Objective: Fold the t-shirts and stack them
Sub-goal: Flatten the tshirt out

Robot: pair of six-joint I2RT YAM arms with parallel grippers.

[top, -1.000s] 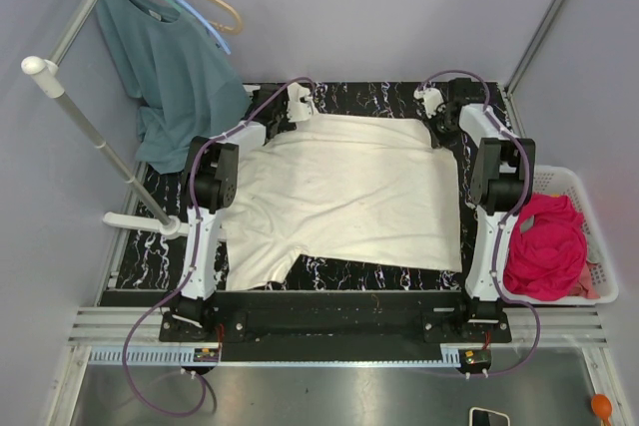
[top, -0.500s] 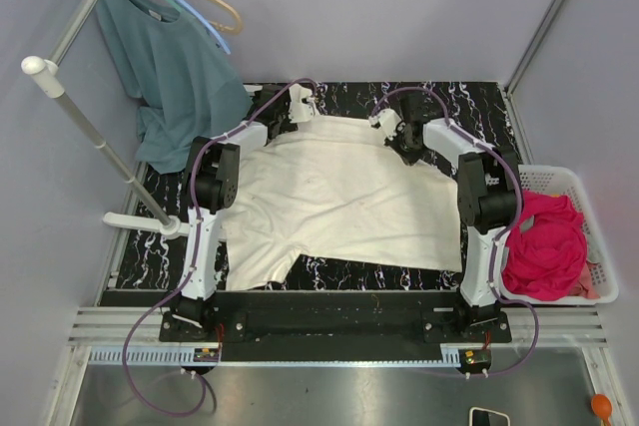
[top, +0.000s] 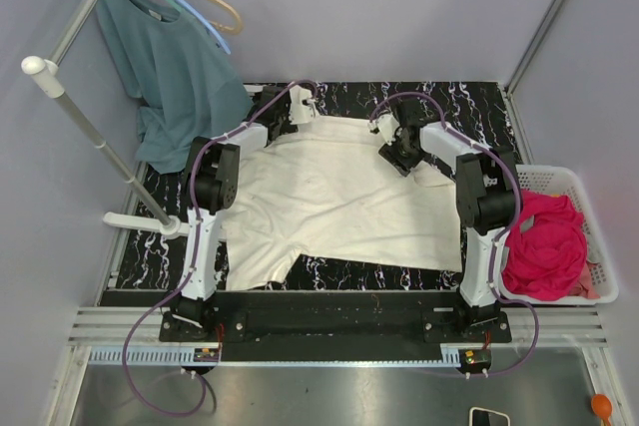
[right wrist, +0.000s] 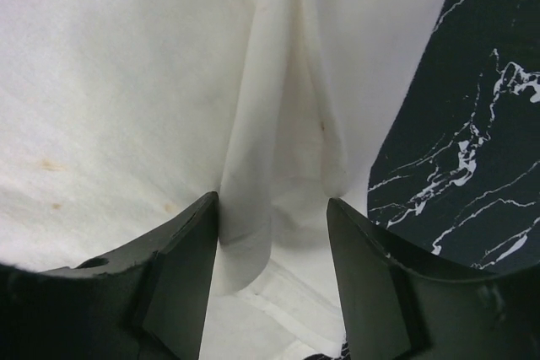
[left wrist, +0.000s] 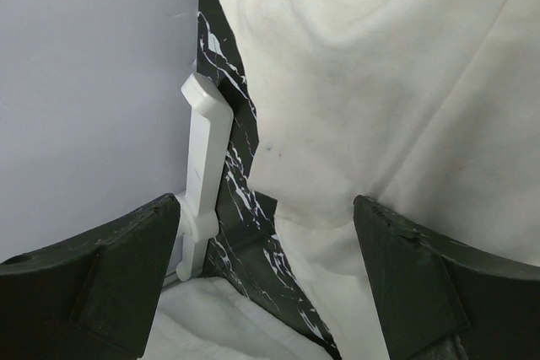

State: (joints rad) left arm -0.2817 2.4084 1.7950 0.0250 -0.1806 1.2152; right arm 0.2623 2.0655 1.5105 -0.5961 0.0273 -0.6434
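Cream t-shirt: lying spread flat across black marble table, far edge rumpled. Pink t-shirt: sitting bunched in white basket, right of table. Left gripper: hovering spread wide over cream shirt's far-left edge, gripping nothing. Right gripper: parted, straddling a raised cloth fold.

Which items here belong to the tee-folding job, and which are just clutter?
Job:
- cream tee
- pink tee, in the basket

Lying about:
- teal shirt on a hanger
- rack
- phone
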